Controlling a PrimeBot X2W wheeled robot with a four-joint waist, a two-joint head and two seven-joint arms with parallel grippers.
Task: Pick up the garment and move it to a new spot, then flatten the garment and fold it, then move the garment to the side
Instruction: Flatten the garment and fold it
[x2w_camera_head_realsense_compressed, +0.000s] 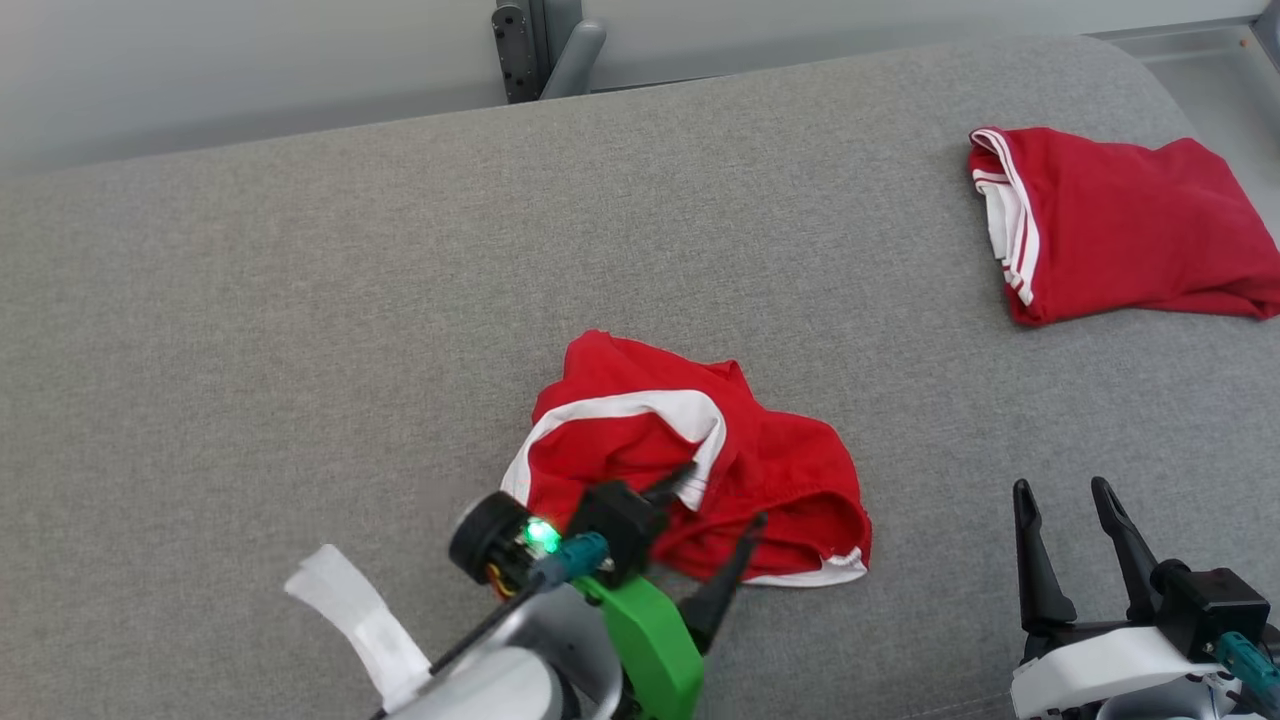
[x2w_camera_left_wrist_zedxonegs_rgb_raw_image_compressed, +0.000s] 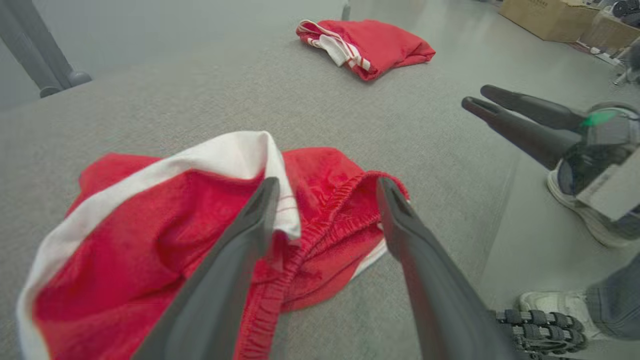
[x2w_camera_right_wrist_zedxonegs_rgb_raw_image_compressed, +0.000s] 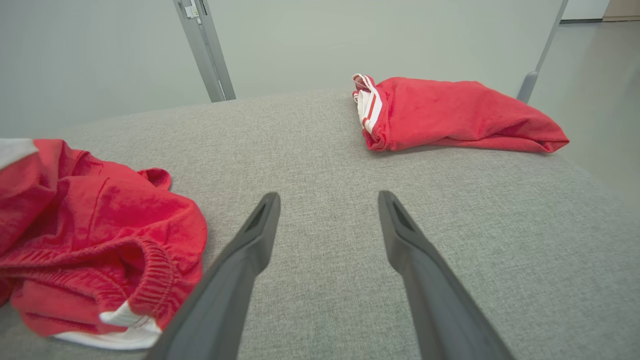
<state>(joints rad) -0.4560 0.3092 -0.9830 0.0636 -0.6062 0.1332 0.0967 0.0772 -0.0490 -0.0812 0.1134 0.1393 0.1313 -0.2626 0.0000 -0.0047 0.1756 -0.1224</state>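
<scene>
Leftmost, the left gripper (x2w_camera_head_realsense_compressed: 725, 495) hangs over the near edge of the crumpled red garment (x2w_camera_head_realsense_compressed: 790, 460), jaws apart and clamping nothing; the garment lies heaped midway across the grey padded surface (x2w_camera_head_realsense_compressed: 300, 300). Rightward, the right gripper (x2w_camera_head_realsense_compressed: 1061, 487) hovers with jaws wide apart; a folded red garment (x2w_camera_head_realsense_compressed: 1130, 230) lies at the far right.

Two red garments on one grey padded surface (x2w_camera_head_realsense_compressed: 300, 300): one crumpled garment (x2w_camera_head_realsense_compressed: 790, 470) mid-surface, one folded garment (x2w_camera_head_realsense_compressed: 1130, 230) at its far right corner. Two grippers at the surface's near edge, left gripper (x2w_camera_head_realsense_compressed: 725, 493) and right gripper (x2w_camera_head_realsense_compressed: 1060, 485), two dark fingers each. Two pale shoes (x2w_camera_left_wrist_zedxonegs_rgb_raw_image_compressed: 570, 200) beside the surface.
</scene>
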